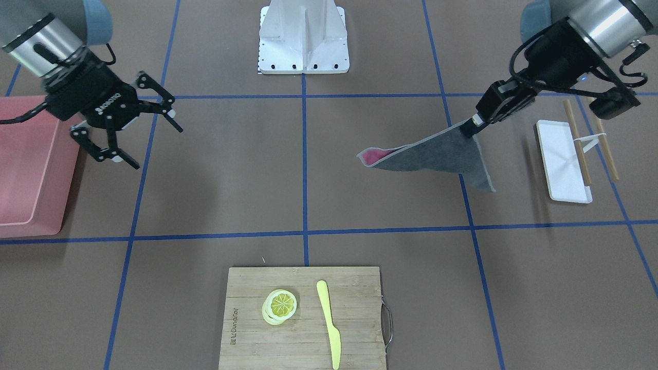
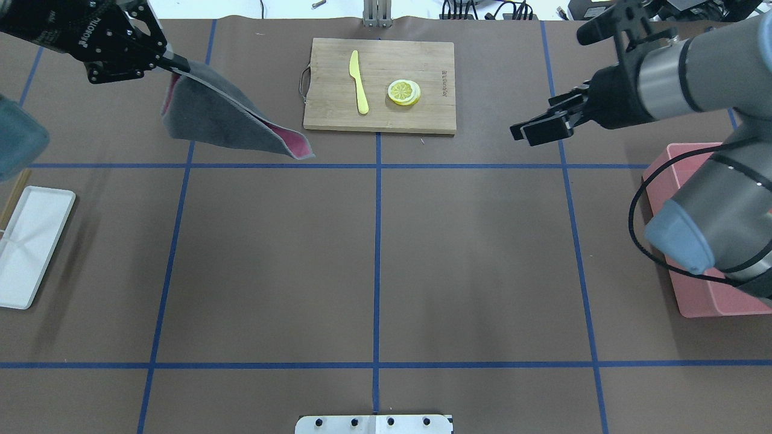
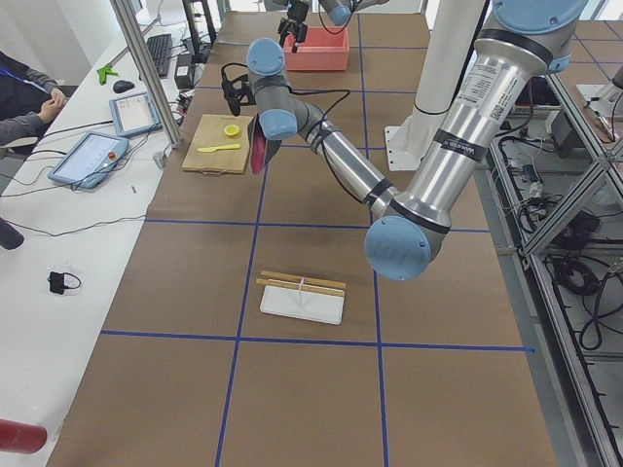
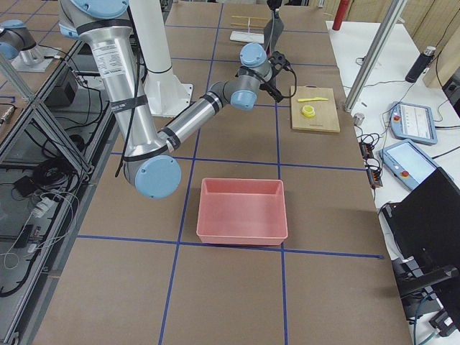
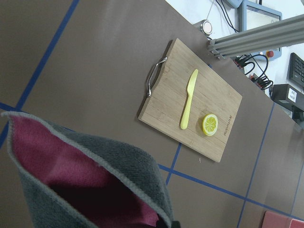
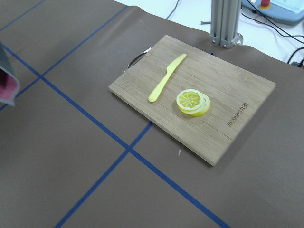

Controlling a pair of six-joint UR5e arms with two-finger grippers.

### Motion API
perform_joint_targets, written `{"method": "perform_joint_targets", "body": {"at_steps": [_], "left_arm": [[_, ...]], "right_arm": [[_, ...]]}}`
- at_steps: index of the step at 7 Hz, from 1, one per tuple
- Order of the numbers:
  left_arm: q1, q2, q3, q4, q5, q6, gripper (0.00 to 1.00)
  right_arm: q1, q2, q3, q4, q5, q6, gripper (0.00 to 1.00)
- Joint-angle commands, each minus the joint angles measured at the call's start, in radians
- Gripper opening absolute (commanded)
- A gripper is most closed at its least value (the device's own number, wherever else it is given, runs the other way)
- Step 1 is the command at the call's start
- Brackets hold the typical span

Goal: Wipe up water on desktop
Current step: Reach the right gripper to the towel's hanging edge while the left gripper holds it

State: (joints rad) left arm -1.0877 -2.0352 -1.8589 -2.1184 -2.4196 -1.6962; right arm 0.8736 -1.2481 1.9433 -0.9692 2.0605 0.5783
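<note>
The cutting board (image 2: 434,111) is sitting far centre on the worktop (image 2: 470,253), the knife (image 2: 359,81) lying on it left of the lemon slices (image 2: 404,92). The cloth (image 2: 223,120) is hanging from my left hand (image 2: 180,62) to the board's left. The tray (image 2: 30,253) is lying at the left edge, the bin (image 2: 693,301) at the right.

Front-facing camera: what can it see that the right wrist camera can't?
Only the front-facing view shows the open right gripper, the left gripper pinching the cloth, the pink bin, and the white tray with chopsticks. Only the right wrist view shows the metal post beyond the cutting board. Both show the board, yellow knife, lemon slices and some of the cloth.
</note>
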Motion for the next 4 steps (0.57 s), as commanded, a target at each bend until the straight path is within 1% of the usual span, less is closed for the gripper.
{"method": "perform_joint_targets", "body": {"at_steps": [1, 2, 3, 4], "left_arm": [[0.116, -0.072, 0.004, 0.0, 0.11, -0.078, 0.0], [0.15, -0.086, 0.004, 0.0, 0.135, -0.088, 0.0], [0.167, -0.118, 0.007, 0.0, 0.137, -0.103, 0.0], [0.172, -0.126, 0.009, -0.002, 0.137, -0.114, 0.0]], "right_arm": [[-0.106, 0.051, 0.002, 0.04, -0.141, 0.02, 1.0], [-0.17, 0.061, 0.011, 0.041, -0.249, 0.023, 1.0], [-0.247, 0.071, 0.013, 0.055, -0.378, 0.025, 1.0], [-0.283, 0.073, 0.01, 0.085, -0.407, 0.015, 1.0]]}}
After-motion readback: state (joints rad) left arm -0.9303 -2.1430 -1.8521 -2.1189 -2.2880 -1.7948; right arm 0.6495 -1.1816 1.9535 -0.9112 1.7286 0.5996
